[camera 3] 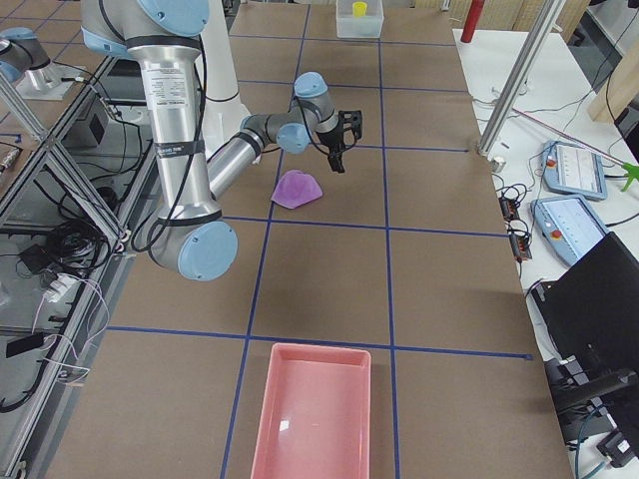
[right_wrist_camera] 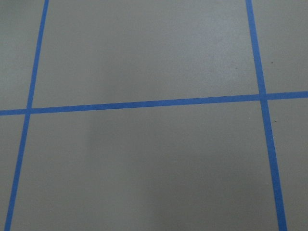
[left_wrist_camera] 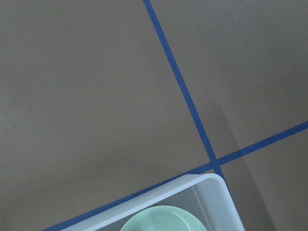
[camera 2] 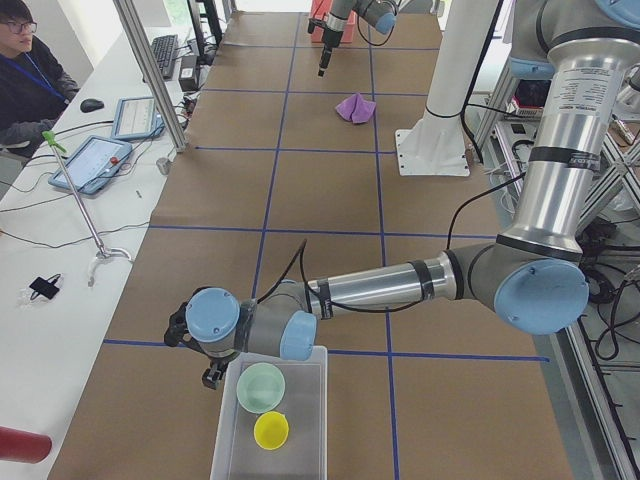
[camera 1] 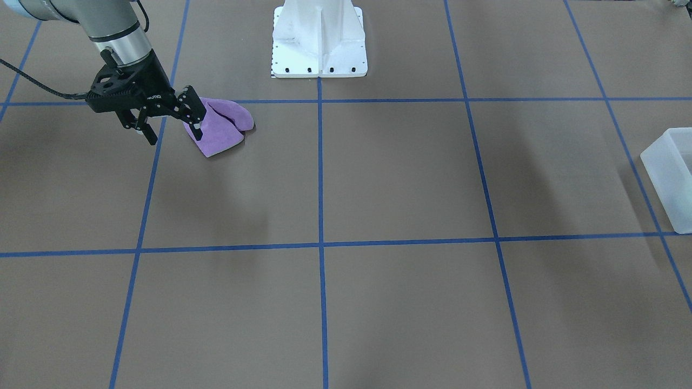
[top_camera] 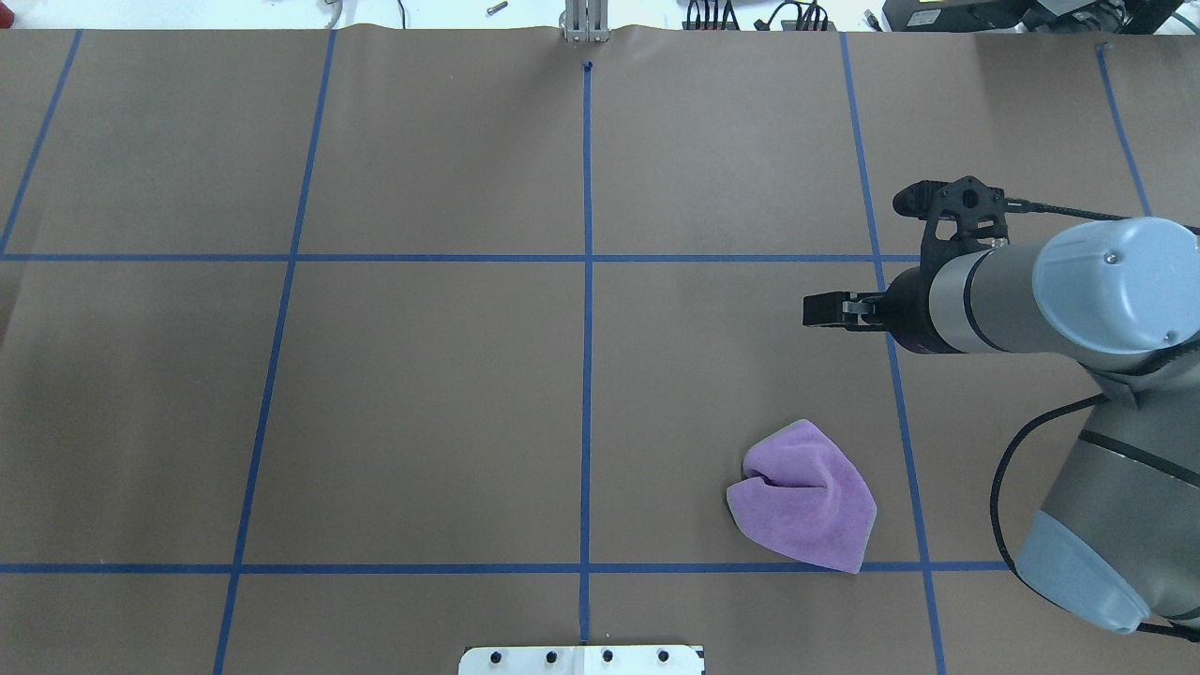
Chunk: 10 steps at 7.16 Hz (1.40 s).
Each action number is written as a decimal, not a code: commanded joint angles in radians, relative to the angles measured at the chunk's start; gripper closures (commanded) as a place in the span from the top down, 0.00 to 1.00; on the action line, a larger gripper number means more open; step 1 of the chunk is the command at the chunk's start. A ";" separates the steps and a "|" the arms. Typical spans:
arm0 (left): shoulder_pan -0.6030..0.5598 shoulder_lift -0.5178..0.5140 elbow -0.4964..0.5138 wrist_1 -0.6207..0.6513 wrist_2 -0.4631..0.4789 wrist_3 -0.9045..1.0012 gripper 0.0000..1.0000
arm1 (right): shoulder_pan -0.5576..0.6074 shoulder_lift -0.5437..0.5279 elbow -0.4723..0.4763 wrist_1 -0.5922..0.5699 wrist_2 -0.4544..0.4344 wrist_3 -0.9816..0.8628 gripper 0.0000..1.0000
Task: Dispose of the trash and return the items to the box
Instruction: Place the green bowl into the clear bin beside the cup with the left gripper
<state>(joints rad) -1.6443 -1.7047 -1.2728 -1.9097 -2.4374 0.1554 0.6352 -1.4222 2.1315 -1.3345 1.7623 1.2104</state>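
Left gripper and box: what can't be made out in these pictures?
Left gripper: seen only in the exterior left view, mostly behind its own wrist; open or shut cannot be told.
Box: cut by the bottom edge in exterior left, by the right edge in front-facing; tiny in exterior right.
Purple cloth: bunched, so anything under its folds is hidden.
Right gripper: overhead, only one finger shows past the wrist.
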 commanded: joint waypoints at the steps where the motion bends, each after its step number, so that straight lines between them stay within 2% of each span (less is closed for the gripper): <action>1: 0.000 0.261 -0.274 0.060 0.105 -0.056 0.98 | -0.008 -0.001 0.001 0.000 -0.006 0.032 1.00; 2: -0.005 0.357 -0.289 0.029 0.103 -0.050 0.98 | -0.009 -0.001 0.002 0.000 -0.004 0.034 1.00; 3: -0.009 0.420 -0.368 0.003 0.109 -0.065 0.98 | -0.011 0.000 0.002 0.000 -0.004 0.034 1.00; 5: -0.009 0.367 -0.419 0.270 0.127 -0.065 0.98 | -0.011 0.000 0.002 0.000 -0.004 0.034 1.00; 7: -0.003 0.218 -0.451 0.517 0.124 -0.060 0.98 | -0.026 -0.006 0.001 -0.002 -0.003 0.034 1.00; 8: -0.003 0.215 -0.459 0.508 0.118 -0.060 0.98 | -0.084 0.000 0.002 -0.044 -0.032 0.037 1.00; 9: -0.002 0.215 -0.459 0.506 0.118 -0.059 0.98 | -0.211 0.003 0.001 -0.079 -0.166 0.135 1.00; 10: -0.002 0.215 -0.459 0.500 0.118 -0.059 0.98 | -0.276 -0.013 0.033 -0.086 -0.211 0.176 1.00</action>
<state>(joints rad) -1.6467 -1.4856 -1.7303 -1.4098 -2.3186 0.0960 0.4562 -1.4242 2.1397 -1.3998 1.6313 1.3239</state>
